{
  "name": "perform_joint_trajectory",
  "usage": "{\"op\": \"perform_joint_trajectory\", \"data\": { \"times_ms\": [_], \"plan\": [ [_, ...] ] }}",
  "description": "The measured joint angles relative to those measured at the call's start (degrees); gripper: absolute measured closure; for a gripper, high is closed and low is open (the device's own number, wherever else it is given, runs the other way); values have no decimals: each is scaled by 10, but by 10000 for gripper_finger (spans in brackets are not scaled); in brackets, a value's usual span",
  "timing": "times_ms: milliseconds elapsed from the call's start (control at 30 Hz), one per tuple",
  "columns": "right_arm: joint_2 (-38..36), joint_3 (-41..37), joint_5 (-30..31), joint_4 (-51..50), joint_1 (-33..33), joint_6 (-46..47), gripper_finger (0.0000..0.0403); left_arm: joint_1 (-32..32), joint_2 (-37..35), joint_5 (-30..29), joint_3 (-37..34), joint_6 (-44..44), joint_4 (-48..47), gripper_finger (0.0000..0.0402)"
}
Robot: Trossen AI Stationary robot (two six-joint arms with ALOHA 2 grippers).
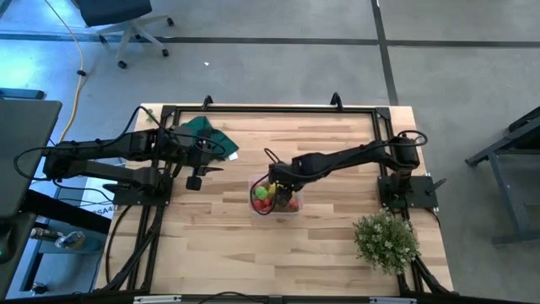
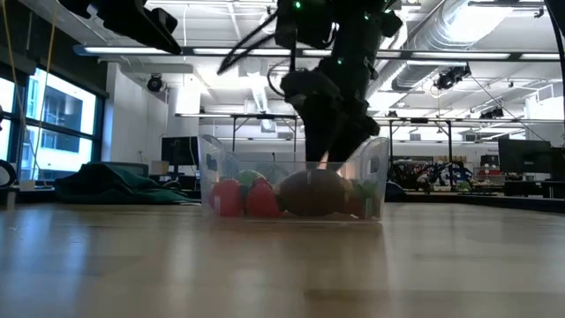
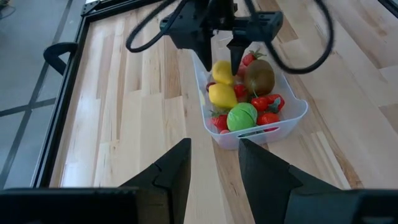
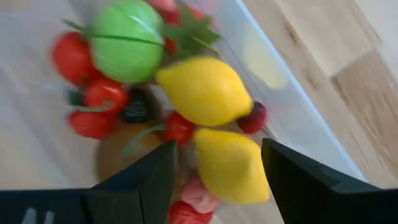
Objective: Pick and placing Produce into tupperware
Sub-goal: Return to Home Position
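Produce, small red, yellow, green and brown toy pieces, fills the clear rounded plastic tupperware tub at the centre of the wooden desk.
Right pincer hangs spread wide inside its rim. Left pincer, partly shut, sits at nine o'clock. Open wood surrounds the tub.

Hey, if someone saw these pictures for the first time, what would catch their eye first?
The clear tub at the middle of the table, packed with bright produce: two yellow lemons, a green round piece, red pieces. The right gripper hangs open right over the lemons; the left gripper waits partly shut near the table's left side.
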Motion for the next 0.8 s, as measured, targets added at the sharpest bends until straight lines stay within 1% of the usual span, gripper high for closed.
{"op": "perform_joint_trajectory", "data": {
  "times_ms": [100, 200, 300, 367, 467, 600, 700, 800],
  "plan": [
    [0, 29, -6, -15, 1, -13, 178, 0, 0, 0, 0, 0, 0, 279],
    [0, 84, 0, -58, 1, -29, 178, 0, 0, 0, 0, 0, 0, 279],
    [0, 158, 29, -143, 6, -52, 183, 0, 0, 0, 0, 0, 0, 279],
    [0, 216, 57, -201, 11, -73, 194, 0, 0, 0, 0, 0, 0, 279],
    [-7, 303, 94, -274, 22, -95, 223, 0, 0, 0, 0, 0, 0, 279],
    [-41, 396, 133, -322, 29, -106, 274, 0, 0, 0, 0, 0, 0, 279],
    [-81, 434, 175, -333, 27, -114, 311, 0, 0, 0, 0, 0, 0, 279],
    [-130, 442, 211, -332, 27, -120, 349, 0, 0, 0, 0, 0, 0, 279]
  ]
}}
